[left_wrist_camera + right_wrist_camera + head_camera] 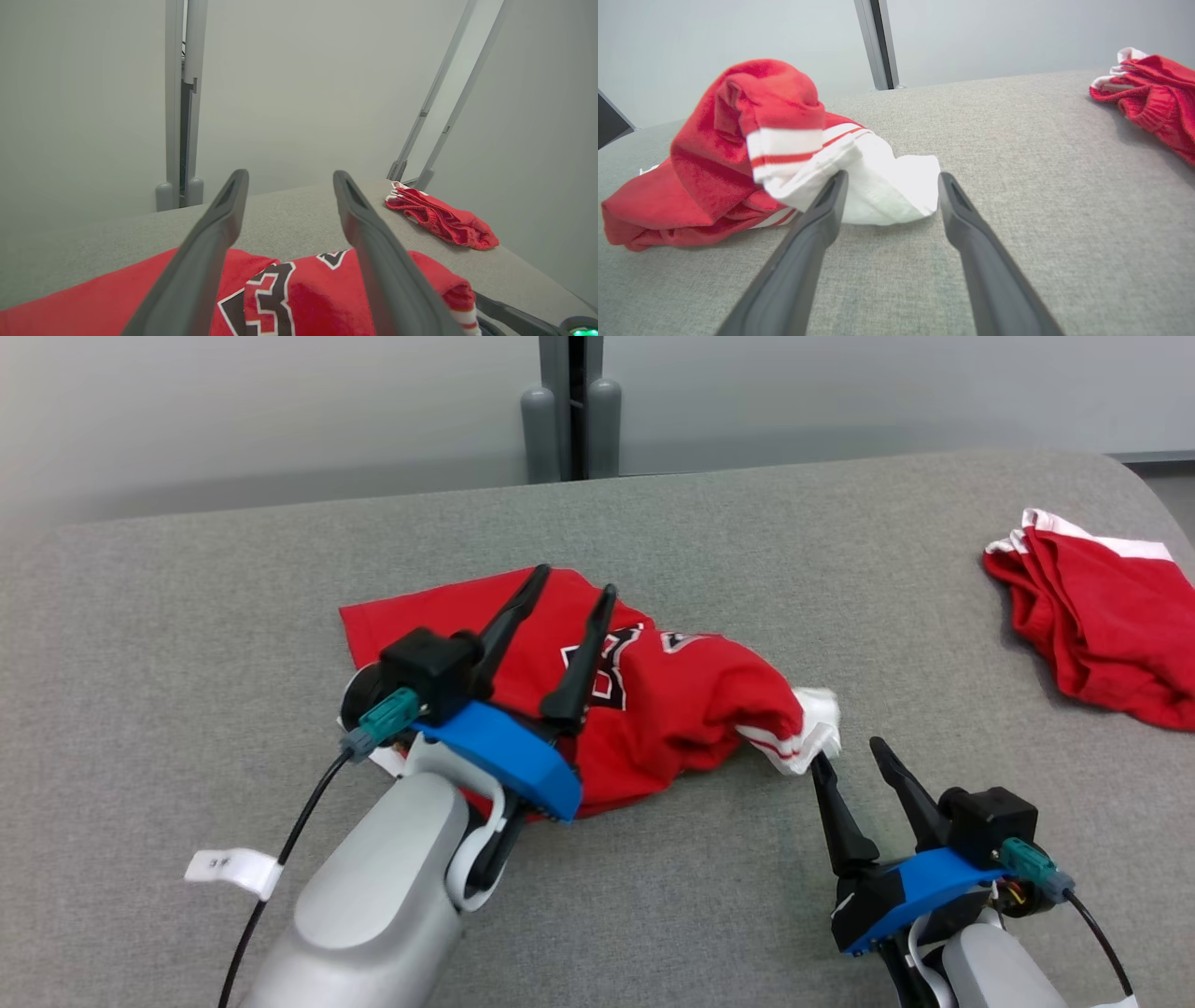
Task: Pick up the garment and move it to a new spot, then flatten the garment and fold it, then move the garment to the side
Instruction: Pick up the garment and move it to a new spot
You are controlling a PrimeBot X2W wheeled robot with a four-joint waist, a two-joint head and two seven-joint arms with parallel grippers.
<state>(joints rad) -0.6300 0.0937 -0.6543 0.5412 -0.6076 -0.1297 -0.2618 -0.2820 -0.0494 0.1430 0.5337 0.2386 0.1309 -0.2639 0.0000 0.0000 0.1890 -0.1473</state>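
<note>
A red garment (672,700) with black-and-white lettering and a white striped trim lies crumpled in the middle of the grey table (653,523). My left gripper (571,588) hovers over its left half, open, with nothing between the fingers. In the left wrist view the garment (289,289) lies under that open left gripper (289,179). My right gripper (845,751) stands open at the white trim end, left fingertip touching the cloth. The right wrist view has the white trim (878,186) just ahead of the open right gripper (892,177).
A second red-and-white cloth (1102,625) lies bunched at the table's far right, also seen as a cloth (444,219) and a cloth (1153,93) in the wrist views. A grey post (571,411) stands behind the table. A white tag (229,870) hangs on the left arm's cable.
</note>
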